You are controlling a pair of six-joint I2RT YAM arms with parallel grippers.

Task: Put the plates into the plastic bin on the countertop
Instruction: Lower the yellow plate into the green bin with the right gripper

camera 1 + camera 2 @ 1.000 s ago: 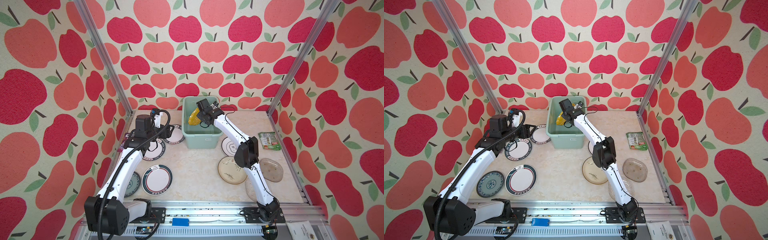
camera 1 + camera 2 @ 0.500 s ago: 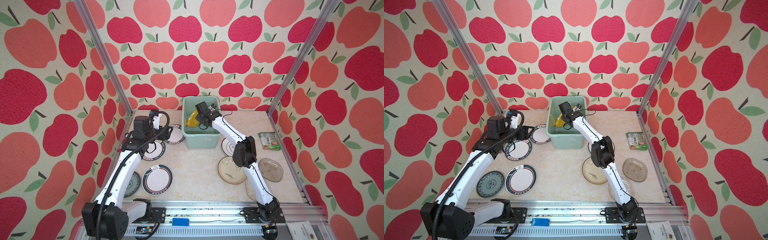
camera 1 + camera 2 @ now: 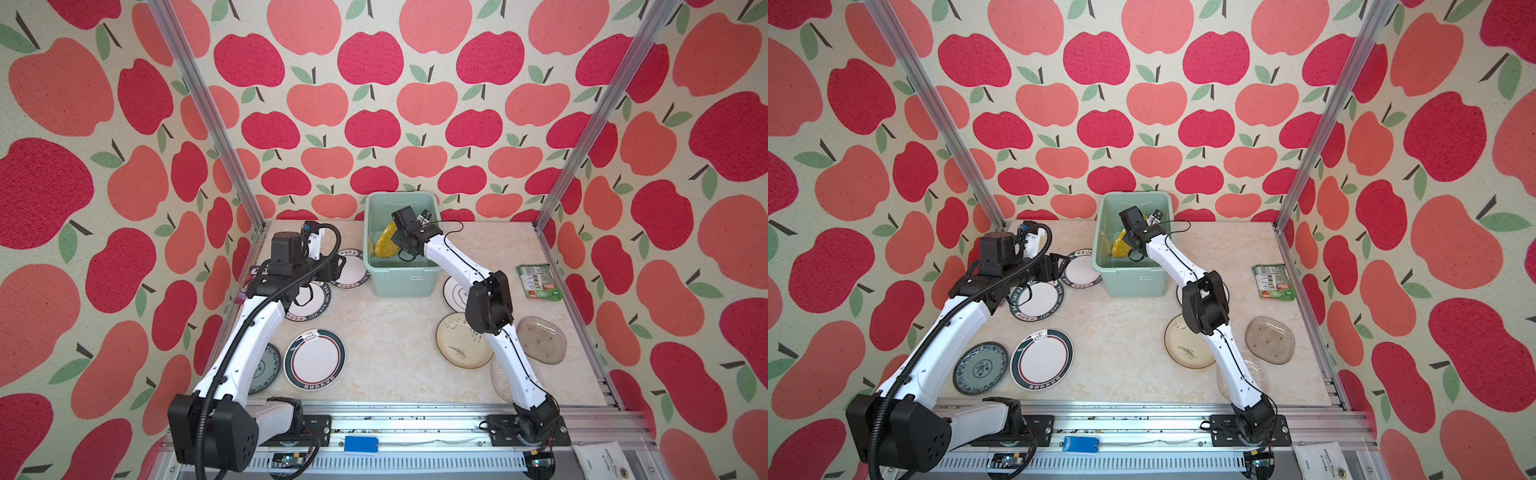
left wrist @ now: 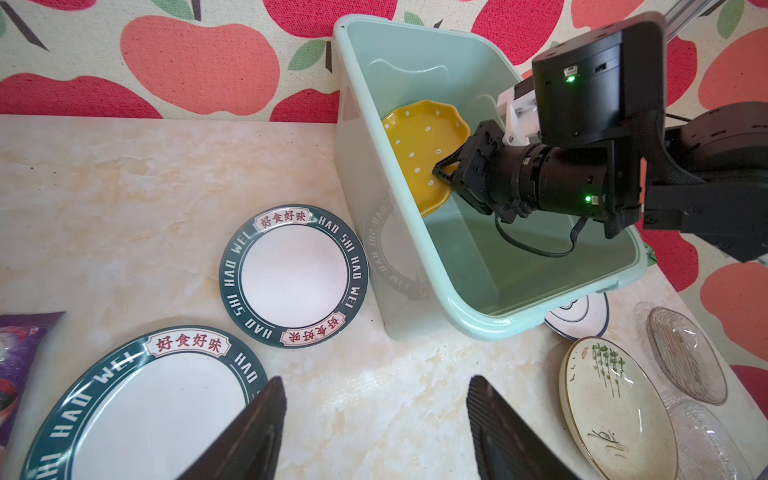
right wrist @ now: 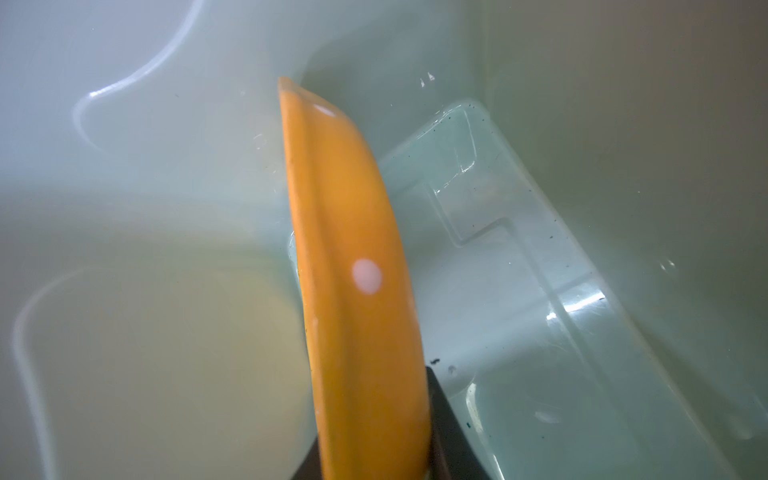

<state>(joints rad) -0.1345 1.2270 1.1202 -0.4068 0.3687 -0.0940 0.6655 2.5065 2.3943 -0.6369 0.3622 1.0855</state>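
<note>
Countertop (image 3: 386, 328): mint bin (image 3: 397, 286) at back edge, mid; other plates flat on top: 3 lettered-rim plates (image 3: 314, 359) + blue plate (image 3: 980, 368) toward left edge, cream plate (image 3: 457, 347) + glass plates (image 3: 542, 338) toward front-right corner. In bin: yellow dotted plate (image 4: 419, 145) on edge, tilted, nr bin's left wall, rim pinched by R gripper (image 4: 440, 172). L gripper (image 4: 374, 382) spread, empty, over lettered-rim plates nr left edge.

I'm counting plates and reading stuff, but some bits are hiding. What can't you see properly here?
White blue-rimmed plate: mostly behind the right arm in both top views, behind the plastic bin in the left wrist view.
Front clear glass plate: partly under that arm there.
Purple snack packet: cut off by the left wrist view's edge.
Bin label: too small to read.
Yellow plate: blurred in the right wrist view.
</note>
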